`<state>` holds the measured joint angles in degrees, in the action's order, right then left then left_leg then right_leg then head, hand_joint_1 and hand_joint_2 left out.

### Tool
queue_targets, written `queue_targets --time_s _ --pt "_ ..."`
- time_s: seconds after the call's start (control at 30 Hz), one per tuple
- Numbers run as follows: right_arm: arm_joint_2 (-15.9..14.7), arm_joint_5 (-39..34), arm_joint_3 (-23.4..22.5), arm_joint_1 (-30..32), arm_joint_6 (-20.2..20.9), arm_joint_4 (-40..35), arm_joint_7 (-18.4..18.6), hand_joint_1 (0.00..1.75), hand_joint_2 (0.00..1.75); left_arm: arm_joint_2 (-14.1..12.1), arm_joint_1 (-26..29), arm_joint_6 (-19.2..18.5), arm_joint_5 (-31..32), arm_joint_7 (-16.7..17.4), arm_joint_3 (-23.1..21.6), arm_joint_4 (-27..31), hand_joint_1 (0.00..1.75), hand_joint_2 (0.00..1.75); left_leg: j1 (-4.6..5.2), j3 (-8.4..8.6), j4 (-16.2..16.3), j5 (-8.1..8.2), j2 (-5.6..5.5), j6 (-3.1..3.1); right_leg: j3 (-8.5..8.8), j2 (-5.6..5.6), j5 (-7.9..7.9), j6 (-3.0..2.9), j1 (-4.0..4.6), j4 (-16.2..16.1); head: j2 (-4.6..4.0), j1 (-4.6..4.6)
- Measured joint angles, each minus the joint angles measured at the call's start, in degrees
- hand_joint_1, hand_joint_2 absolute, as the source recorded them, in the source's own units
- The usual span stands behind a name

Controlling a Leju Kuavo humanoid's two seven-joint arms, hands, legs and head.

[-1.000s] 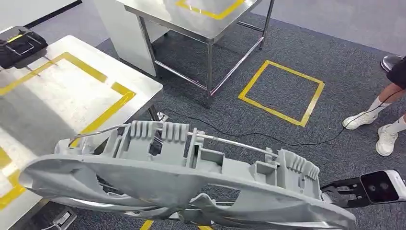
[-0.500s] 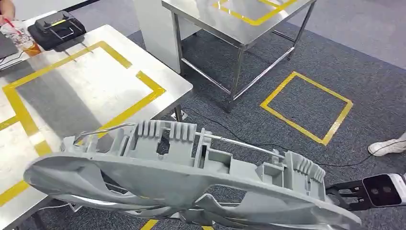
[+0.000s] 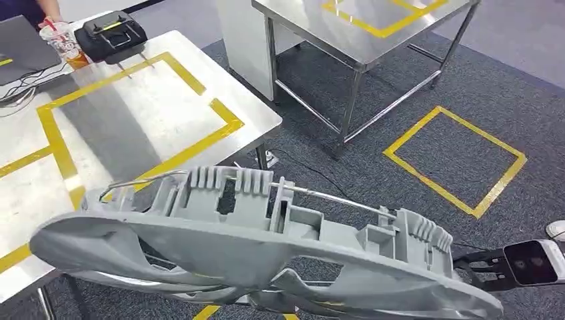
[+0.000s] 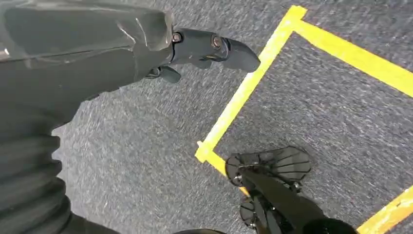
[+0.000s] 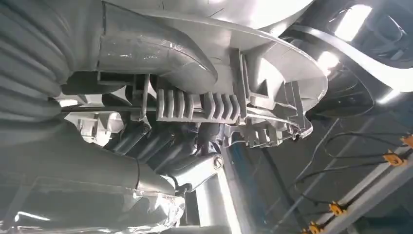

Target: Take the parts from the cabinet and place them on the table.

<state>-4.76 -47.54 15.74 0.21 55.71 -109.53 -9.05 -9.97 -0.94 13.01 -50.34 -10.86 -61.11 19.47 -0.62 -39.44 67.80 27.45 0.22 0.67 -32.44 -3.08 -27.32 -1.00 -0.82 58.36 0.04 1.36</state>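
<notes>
A big grey moulded plastic part (image 3: 253, 247) with ribs and a metal rod spans the lower head view, carried in front of me and above the floor. My right hand (image 5: 165, 161) grips it from beneath, and the part (image 5: 243, 97) sits close over the dark fingers. The right wrist's camera (image 3: 526, 263) sticks out past the part's right end. My left hand (image 4: 146, 53) hangs over grey carpet with a dark finger stretched out and nothing in it. The steel table (image 3: 133, 113) marked with yellow tape stands ahead on the left.
On the table's far end are a black device (image 3: 110, 35), a cup with a straw (image 3: 63, 43) and a laptop (image 3: 20, 47), with a person behind them. A second steel table (image 3: 373, 27) stands beyond. The carpet carries a yellow taped square (image 3: 453, 157) and a cable (image 3: 293, 160).
The whole picture has shifted right as my view turned left. More of the taped table now shows, and the person's legs at the right have left the picture. The part stays held as before.
</notes>
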Motion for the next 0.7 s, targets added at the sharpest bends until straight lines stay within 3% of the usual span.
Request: queue_targets --time_s 0.03,0.07,0.1,0.2,0.23,0.27,0.3,0.33,0.4,0.43,0.47,0.53,0.57,0.6,0.63,0.7 --pt "0.1 0.0 0.0 0.0 0.0 0.0 0.0 1.66 1.75 -0.2 0.0 0.2 0.0 0.0 0.1 0.0 0.0 1.75 0.2 2.72 -5.1 -2.15 1.01 -0.5 0.25 -0.39 -0.08 -0.03 0.14 0.0 -0.02 0.0" --pt "0.2 0.0 0.0 0.0 0.0 0.0 0.0 1.66 1.75 -0.4 -0.1 0.2 0.1 0.0 0.2 0.0 0.0 1.75 0.77 4.68 -8.9 -2.43 3.55 -1.21 0.43 -0.81 -0.25 0.1 0.17 0.0 0.0 -0.02" --pt "0.2 0.0 0.0 0.0 0.0 0.0 0.0 1.66 1.75 -0.5 -0.3 0.2 0.3 0.1 0.2 0.0 0.0 1.75 1.16 4.88 -9.2 -2.05 3.72 -1.35 0.31 -1.1 -0.49 0.5 0.78 0.0 0.0 -0.06" --pt "0.2 0.1 0.0 0.0 0.0 0.0 0.0 1.66 1.75 -0.6 -0.1 0.2 0.6 0.2 0.2 0.1 0.0 1.75 1.44 4.55 -9.3 -2.12 2.04 -1.8 0.64 -2.65 -0.62 0.98 0.56 -0.2 0.0 -0.02" --pt "0.2 0.0 0.0 0.0 0.0 0.0 -0.1 1.66 1.75 -0.6 -0.1 0.2 0.6 0.3 0.2 0.1 0.0 1.75 0.74 5.53 -10.3 -2.75 1.31 -2.32 0.42 -2.48 -0.99 1.39 0.66 0.0 0.0 -0.02" --pt "0.2 0.1 -0.1 0.0 0.0 0.0 -0.1 1.66 1.75 -0.5 -0.1 0.2 0.7 0.4 0.2 0.2 0.0 1.75 0.78 5.72 -10.7 -2.94 0.8 -2.4 0.1 -0.35 -1.49 1.51 0.42 1.2 -0.02 -0.24" --pt "0.2 0.1 -0.1 0.1 0.1 0.0 -0.3 1.66 1.75 -0.5 -0.3 0.2 0.8 0.5 0.2 0.2 0.0 1.75 0.6 5.74 -10.7 -3.09 0.46 -2.67 -1.35 1.28 -2.93 1.26 0.35 4.2 0.0 -0.17" --pt "0.2 0.1 -0.3 0.2 0.1 0.0 -0.4 1.66 1.75 -0.5 -0.6 0.1 0.8 0.5 0.2 0.2 0.0 1.75 0.5 5.65 -10.7 -3.14 -0.34 -2.77 -3.88 2.23 -4.93 1.04 0.31 9.2 -0.02 -0.48" --pt "0.1 0.2 -0.4 0.5 0.2 0.0 -0.5 1.66 1.75 -0.3 -0.7 -0.1 0.9 0.6 0.2 0.2 0.0 1.75 0.48 5.61 -10.7 -3.13 -1.64 -2.8 -8.33 2.71 -7.49 1.27 0.17 17.5 0.0 -0.48" --pt "0.1 0.3 -0.4 0.7 0.2 0.0 -0.5 1.66 1.75 -0.2 -0.6 -0.1 0.9 0.6 0.2 0.2 0.0 1.75 0.43 5.66 -10.7 -3.12 -2.4 -2.78 -9.15 2.75 -7.14 1.73 -0.01 18.4 0.0 -0.5" --pt "0.0 0.3 -0.5 0.7 0.2 0.0 -0.5 1.66 1.75 -0.2 -0.6 -0.2 0.9 0.6 0.2 0.2 0.0 1.75 0.35 5.7 -10.6 -3.11 -3.1 -2.75 -8.41 2.76 -5.71 2.4 -0.24 16.2 0.0 -0.5" --pt "0.0 0.3 -0.5 0.7 0.2 0.0 -0.5 1.66 1.75 0.0 -0.6 -0.2 1.0 0.6 0.2 0.2 0.0 1.75 0.04 5.75 -10.2 -2.86 -4.5 -2.32 -4.09 3.39 -1.27 3.82 -0.84 6.4 0.0 -0.52" --pt "0.0 0.3 -0.5 0.7 0.2 0.0 -0.5 1.66 1.75 0.0 -0.6 -0.1 1.0 0.6 0.2 0.2 0.0 1.75 -0.02 5.57 -9.8 -2.64 -5.06 -1.97 -2.19 4.83 0.13 4.18 -1.27 2.3 -0.02 -0.61" --pt "0.0 0.3 -0.6 0.7 0.2 0.0 -0.5 1.66 1.75 -0.1 -0.6 -0.1 1.0 0.6 0.2 0.2 0.0 1.75 0.38 5.06 -8.9 -2.21 -5.58 -1.4 -1.63 5.93 0.5 3.62 -1.12 0.7 -0.02 -0.85" --pt "0.0 0.3 -0.6 0.8 0.3 0.0 -0.5 1.66 1.75 0.0 -0.5 -0.1 1.0 0.7 0.2 0.2 0.0 1.75 0.27 4.89 -9.0 -2.2 -5.95 -1.06 -1.48 5.26 0.62 2.74 -1.09 0.9 0.0 -0.66" --pt "0.0 0.4 -0.7 0.6 0.3 0.0 -0.5 1.66 1.75 0.0 -0.2 -0.2 1.1 0.7 0.2 0.2 0.0 1.75 -0.23 4.79 -9.3 -2.37 -6.46 -0.41 -1.48 4.77 0.66 1.92 -0.5 0.9 -0.02 -0.74"
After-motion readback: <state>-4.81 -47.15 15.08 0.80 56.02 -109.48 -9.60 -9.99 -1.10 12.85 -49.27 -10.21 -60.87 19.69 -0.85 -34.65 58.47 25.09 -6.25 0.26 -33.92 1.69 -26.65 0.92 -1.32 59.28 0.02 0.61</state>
